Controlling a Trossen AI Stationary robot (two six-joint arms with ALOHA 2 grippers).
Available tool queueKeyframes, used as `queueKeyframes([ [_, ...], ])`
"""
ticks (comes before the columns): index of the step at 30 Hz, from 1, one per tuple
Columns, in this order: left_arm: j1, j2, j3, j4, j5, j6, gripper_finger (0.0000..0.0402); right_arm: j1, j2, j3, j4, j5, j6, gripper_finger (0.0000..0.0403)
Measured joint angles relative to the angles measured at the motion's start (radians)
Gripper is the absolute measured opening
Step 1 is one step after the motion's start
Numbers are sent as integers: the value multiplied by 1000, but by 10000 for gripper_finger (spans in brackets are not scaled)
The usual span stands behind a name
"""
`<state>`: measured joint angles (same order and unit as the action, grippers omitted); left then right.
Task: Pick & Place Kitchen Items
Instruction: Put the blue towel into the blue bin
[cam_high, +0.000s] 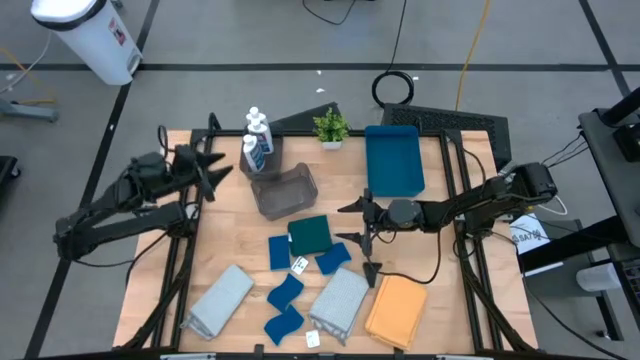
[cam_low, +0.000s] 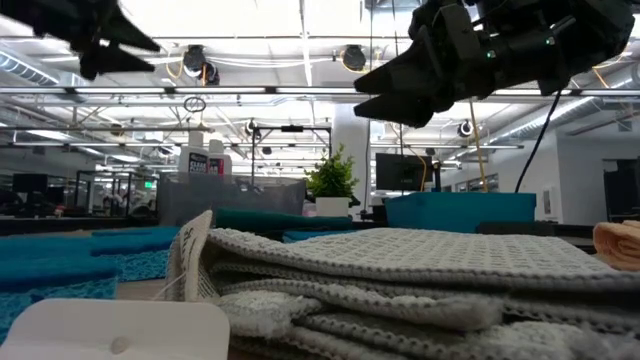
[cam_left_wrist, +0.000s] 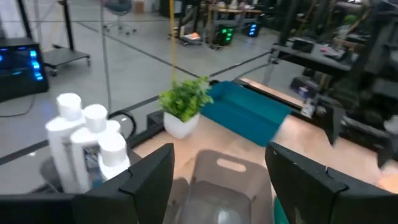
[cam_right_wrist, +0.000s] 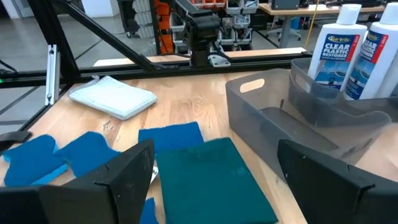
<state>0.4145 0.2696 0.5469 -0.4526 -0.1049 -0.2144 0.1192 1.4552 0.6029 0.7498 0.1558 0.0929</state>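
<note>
While both wait open, right claw (cam_high: 362, 236) hovers beside dark green cloth (cam_high: 310, 235).

1. A wooden table (cam_high: 440, 300) carries everything.
2. A rectangular blue tray (cam_high: 394, 160) lies at its far edge.
3. A small green potted plant (cam_high: 331, 128) in a white pot stands just beside the tray.
4. A clear grey plastic bin (cam_high: 284, 190) with handle cut-outs sits near the plant.
5. A white container (cam_high: 88, 35) stands on the floor, well apart from the table.
6. A coiled black cable (cam_high: 396, 89) lies on the floor behind the tray.
</note>
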Motion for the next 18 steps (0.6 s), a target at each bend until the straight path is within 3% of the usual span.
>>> queueKeyframes([
  [9,-83,-266,-226,36,-8,31,262,0,-195,0,-255,0,3,313],
  [18,-154,-257,-355,172,26,64,255,0,-319,0,-427,3,53,313],
])
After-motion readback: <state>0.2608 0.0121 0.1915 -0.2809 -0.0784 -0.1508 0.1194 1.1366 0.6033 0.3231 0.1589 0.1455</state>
